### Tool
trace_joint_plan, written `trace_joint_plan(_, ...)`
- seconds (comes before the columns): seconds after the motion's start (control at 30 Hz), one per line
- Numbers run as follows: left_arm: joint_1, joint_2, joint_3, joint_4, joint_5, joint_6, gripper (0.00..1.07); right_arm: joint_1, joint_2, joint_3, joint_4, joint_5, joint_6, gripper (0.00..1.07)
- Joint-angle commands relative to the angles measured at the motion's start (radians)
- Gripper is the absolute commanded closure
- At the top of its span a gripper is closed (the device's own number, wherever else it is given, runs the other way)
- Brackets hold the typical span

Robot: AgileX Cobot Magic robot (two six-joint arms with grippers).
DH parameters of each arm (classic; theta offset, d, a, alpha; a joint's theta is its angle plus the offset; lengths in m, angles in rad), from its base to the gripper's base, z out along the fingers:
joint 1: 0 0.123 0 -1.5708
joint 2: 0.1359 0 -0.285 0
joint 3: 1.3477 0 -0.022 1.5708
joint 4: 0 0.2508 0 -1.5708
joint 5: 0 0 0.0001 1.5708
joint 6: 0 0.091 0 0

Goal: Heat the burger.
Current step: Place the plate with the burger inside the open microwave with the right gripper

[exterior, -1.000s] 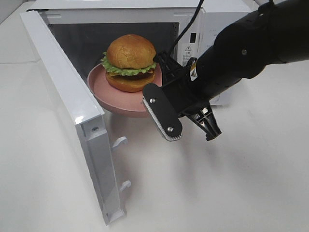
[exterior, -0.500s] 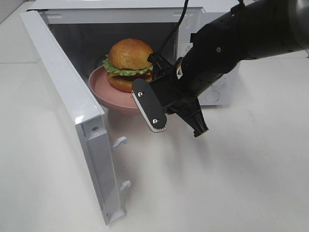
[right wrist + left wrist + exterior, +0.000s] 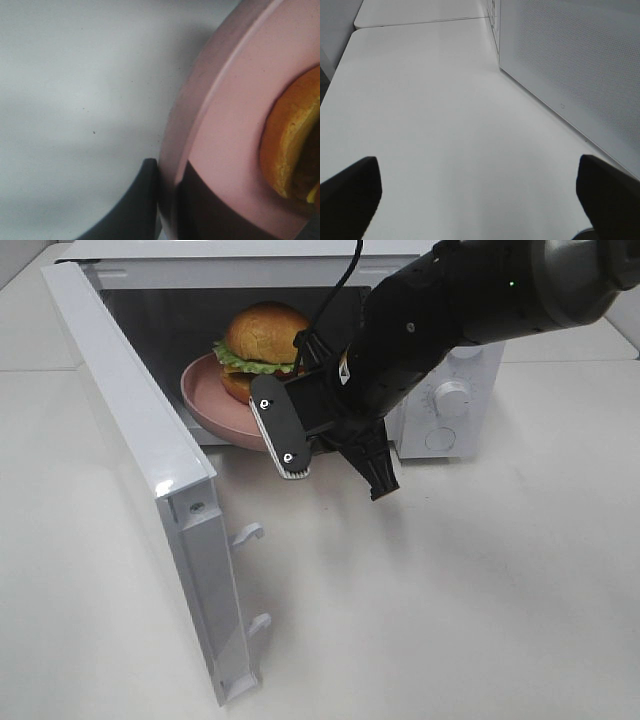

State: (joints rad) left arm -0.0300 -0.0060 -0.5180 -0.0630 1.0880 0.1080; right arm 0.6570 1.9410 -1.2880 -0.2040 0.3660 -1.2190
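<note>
The right fingers (image 3: 140, 210) are clamping the stiff rim of the pink plate (image 3: 200, 400), the safer hold, since the burger (image 3: 262, 345) sitting on it in the open microwave's (image 3: 440, 410) mouth at the desk's (image 3: 480, 590) far edge is likely soft, light and prone to sliding, while the left fingers (image 3: 350, 195) are hanging wide apart.

microwave (image 3: 440, 410) mouth: plate (image 3: 210, 400) and burger (image 3: 262, 335) fill it | right side: right arm (image 3: 450, 310) reaches across, right pincer (image 3: 172, 200) clamped on plate rim | left side: open door (image 3: 130, 440) juts toward the front edge like a wall | free: tabletop (image 3: 480, 620) between door and right edge
</note>
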Motion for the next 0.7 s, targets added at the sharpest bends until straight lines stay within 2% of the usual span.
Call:
trace_joint_plan(0.03, -0.002, -0.013, 0.0, 0.001, -0.016, -0.004, 0.08, 0.001, 0.01, -0.049, -0.013, -0.067, 0.008, 1.07)
trace_joint_plan(0.33, -0.002, -0.013, 0.0, 0.001, -0.016, -0.004, 0.08, 0.001, 0.059, -0.12, -0.035, -0.062, 0.053, 1.07)
trace_joint_plan(0.6, -0.002, -0.013, 0.0, 0.001, -0.016, -0.004, 0.08, 0.001, 0.134, -0.252, -0.146, 0.026, 0.172, 1.07)
trace_joint_plan(0.7, -0.002, -0.013, 0.0, 0.001, -0.016, -0.004, 0.08, 0.001, 0.142, -0.264, -0.156, 0.034, 0.183, 1.07)
